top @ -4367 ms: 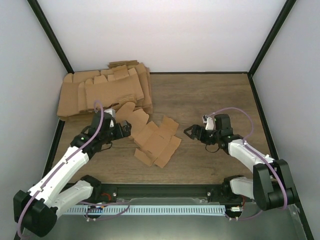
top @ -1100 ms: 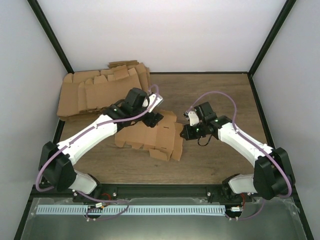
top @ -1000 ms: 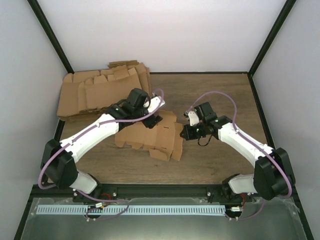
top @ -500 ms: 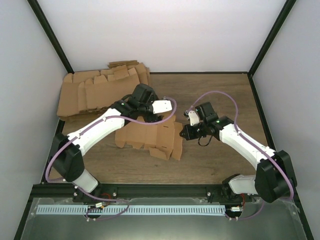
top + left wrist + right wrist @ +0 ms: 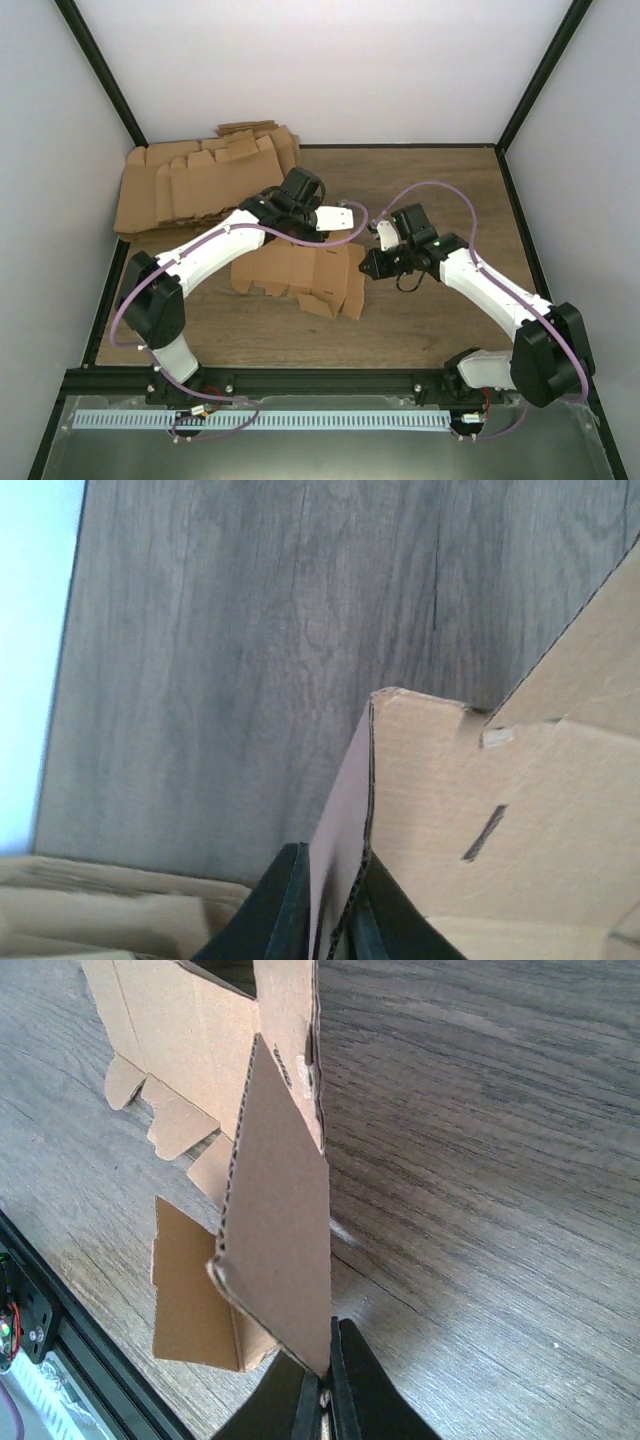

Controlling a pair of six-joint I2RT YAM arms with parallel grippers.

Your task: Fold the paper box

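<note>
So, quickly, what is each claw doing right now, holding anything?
Left claw: closed, pinching an edge of the paper box.
Right claw: closed, pinching another flap of it.

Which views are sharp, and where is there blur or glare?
Top external: even light, sharp, no glare on the plain brown cardboard paper box. Left wrist: white wall blown out, dark fingers soft. Right wrist: wood table grain crisp, faint shadow beside the flap.

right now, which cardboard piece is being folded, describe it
On the wooden table, look near the middle, nearer than the pile of flat blanks at far left. The paper box is the lone piece with flaps raised, pinched by the left gripper and right gripper.
</note>
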